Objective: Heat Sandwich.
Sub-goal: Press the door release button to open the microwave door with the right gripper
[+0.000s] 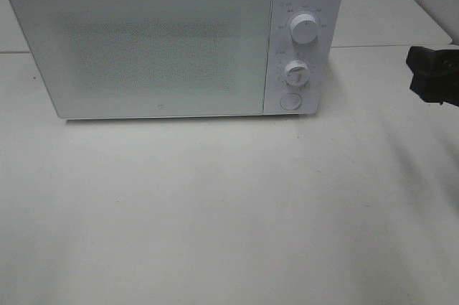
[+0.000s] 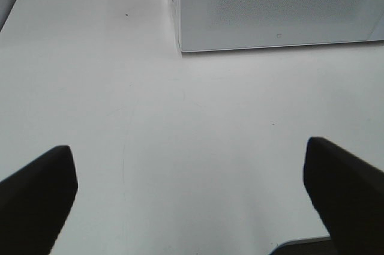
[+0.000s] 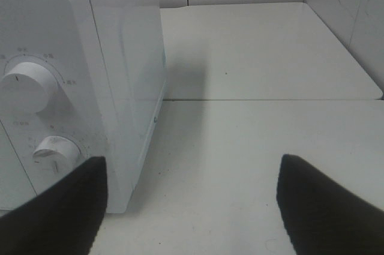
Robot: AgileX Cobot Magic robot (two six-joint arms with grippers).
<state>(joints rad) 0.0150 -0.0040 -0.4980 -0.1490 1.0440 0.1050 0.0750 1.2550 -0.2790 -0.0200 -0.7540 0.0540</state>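
Closed white microwave (image 1: 176, 39) on a white table (image 1: 215, 212), exterior high view. The door (image 1: 143, 47) is seen shut; the upper dial (image 1: 305, 30), lower dial (image 1: 296, 72) and round button (image 1: 290, 100) are stacked on the panel at its 3 o'clock side. The sandwich is shown in no view, and whether it lies behind the frosted door cannot be told. The right gripper (image 3: 192, 207) is held at 3 o'clock of the panel, well apart, jaws spread and empty. The left gripper (image 2: 192, 195) is held over bare table at 6 o'clock of the microwave, spread wide and empty. A panel control is judged the likely next target: it should be approached squarely and the knob straddled evenly, so that the oven is not pushed back.
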